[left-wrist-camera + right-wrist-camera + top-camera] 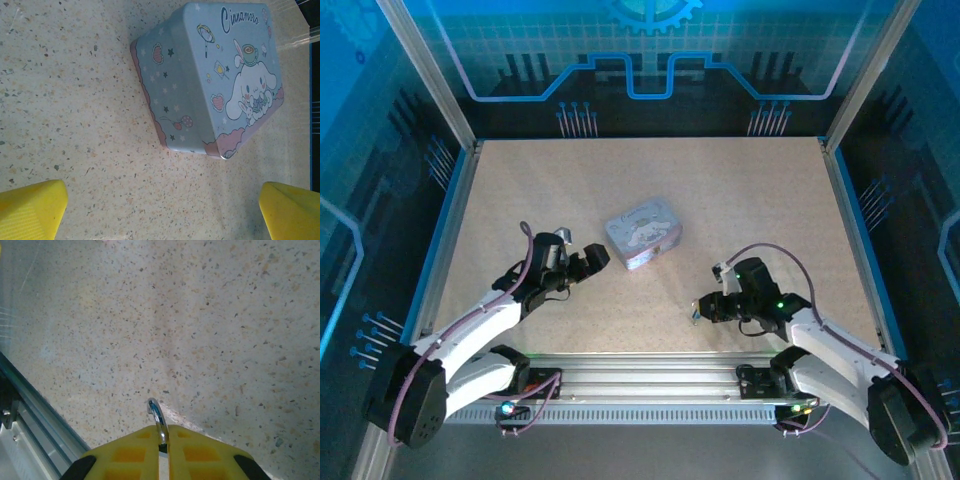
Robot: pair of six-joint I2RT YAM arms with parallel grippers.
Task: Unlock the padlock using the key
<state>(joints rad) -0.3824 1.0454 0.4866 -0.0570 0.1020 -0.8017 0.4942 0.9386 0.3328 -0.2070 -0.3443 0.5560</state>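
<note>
Within right gripper [163, 440] — one padlock [157, 416]

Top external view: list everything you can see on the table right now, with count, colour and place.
table: one, speckled beige, under everything.
tin: one, pale blue with a cartoon lid, lying flat near the centre.
padlock: one, silvery shackle showing, blue body partly showing, near the front right edge.
left tool: one, yellow-tipped, open, just short of the tin.
right tool: one, yellow-tipped, shut on the padlock's shackle.
</note>
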